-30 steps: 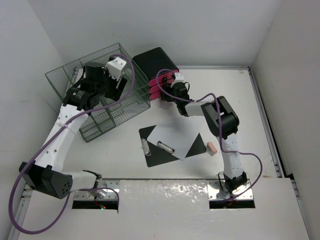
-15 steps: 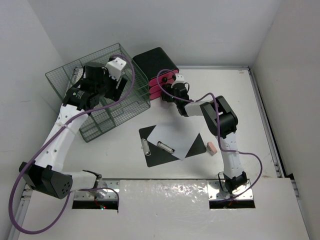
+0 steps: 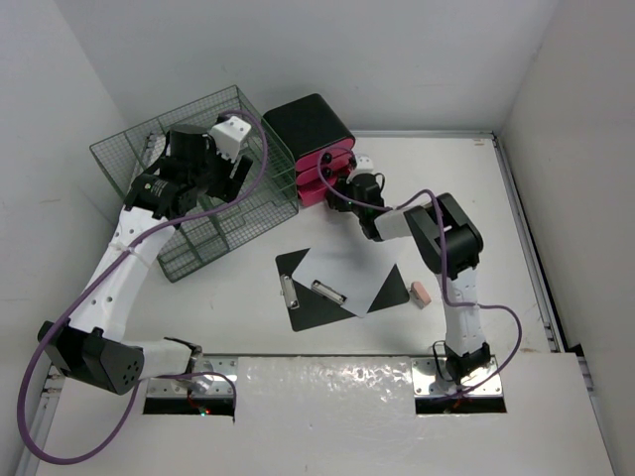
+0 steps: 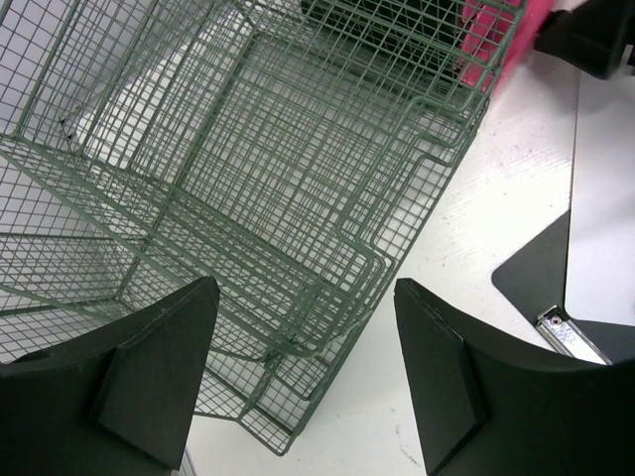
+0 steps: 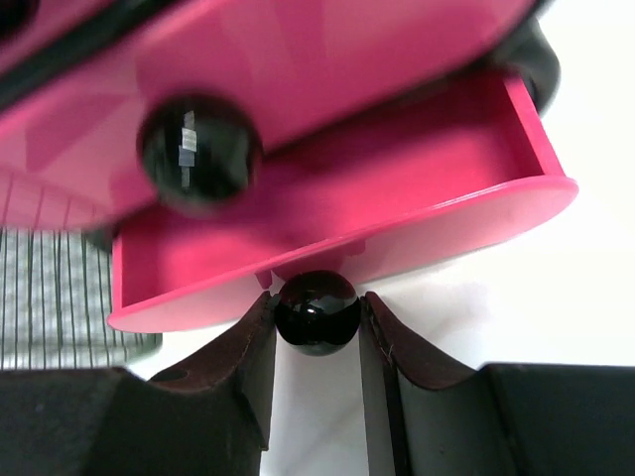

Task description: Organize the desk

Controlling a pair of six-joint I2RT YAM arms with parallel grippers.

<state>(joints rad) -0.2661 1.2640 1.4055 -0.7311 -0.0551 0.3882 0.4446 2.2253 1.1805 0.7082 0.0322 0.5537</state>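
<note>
The white desk [image 3: 496, 218] holds a black box with pink drawers [image 3: 316, 149] at the back. My right gripper [image 3: 338, 188] is shut on the black ball knob [image 5: 317, 312] of the lowest pink drawer [image 5: 337, 248], which is pulled partly out and looks empty. The drawer above, with its own knob [image 5: 198, 149], is closed. My left gripper [image 3: 226, 159] hovers over the green wire-mesh rack [image 3: 198, 188]; in the left wrist view it [image 4: 298, 387] is open and empty above the rack's near corner [image 4: 248, 169].
A black clipboard with white paper [image 3: 342, 283] lies mid-desk, its corner and clip visible in the left wrist view [image 4: 556, 307]. A small pink eraser [image 3: 421, 294] lies just right of it. Metal rails edge the desk at the right [image 3: 526, 248].
My right gripper has drawn back from the box, holding the knob, and the lowest pink drawer has slid out. The left arm has not moved.
</note>
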